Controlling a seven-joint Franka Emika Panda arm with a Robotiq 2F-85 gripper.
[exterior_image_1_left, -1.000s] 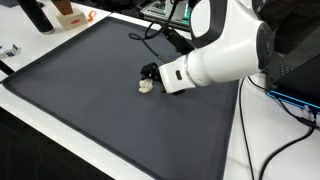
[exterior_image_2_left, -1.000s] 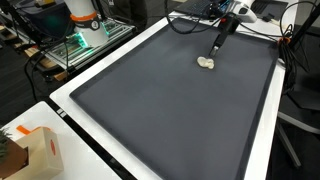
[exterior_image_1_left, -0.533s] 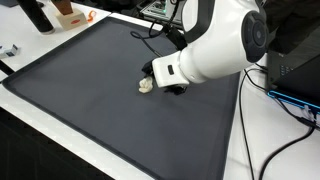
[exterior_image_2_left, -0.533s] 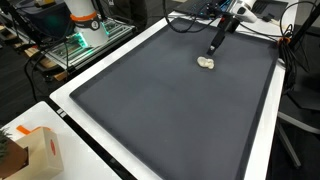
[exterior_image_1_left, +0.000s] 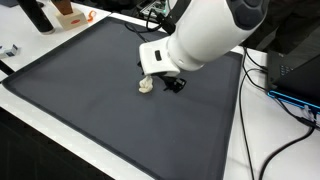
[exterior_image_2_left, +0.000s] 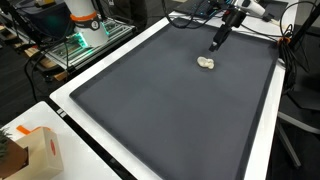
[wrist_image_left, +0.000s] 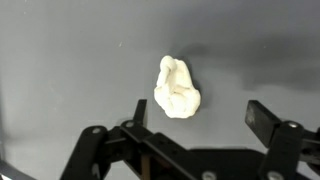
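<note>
1. The gripper (wrist_image_left: 197, 110) hovers with its jaws spread wide and holds nothing.
2. The cream lump (wrist_image_left: 178, 88) lies on the dark mat (exterior_image_1_left: 70, 95), just beyond the fingertips and in line with the gap between them.

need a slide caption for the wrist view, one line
Open gripper above a small cream-coloured lump lying on a dark grey mat, fingers clear of it.

One pale lump (wrist_image_left: 178, 88), one dark mat (exterior_image_1_left: 80, 90).
</note>
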